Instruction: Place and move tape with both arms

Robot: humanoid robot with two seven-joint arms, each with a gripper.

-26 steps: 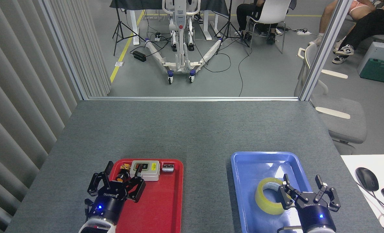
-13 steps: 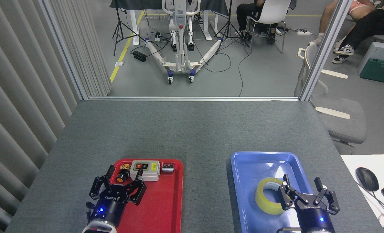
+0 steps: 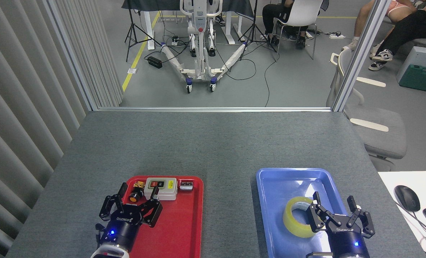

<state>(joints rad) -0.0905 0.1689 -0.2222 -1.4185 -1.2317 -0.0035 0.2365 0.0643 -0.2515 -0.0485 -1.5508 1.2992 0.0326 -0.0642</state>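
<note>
Over the blue tray (image 3: 270, 186), right end effector (image 3: 336, 211) spread wide beside the tape (image 3: 294, 217).
Left end effector (image 3: 132, 200), fingers splayed and empty, hangs over the red tray (image 3: 184, 229); grey worktop (image 3: 213, 143) beyond lies bare.

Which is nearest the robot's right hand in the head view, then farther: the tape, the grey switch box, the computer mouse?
1. Tape, just left of the right hand, in the blue tray.
2. Computer mouse, off to the right.
3. Grey switch box, far left, in the red tray.
</note>
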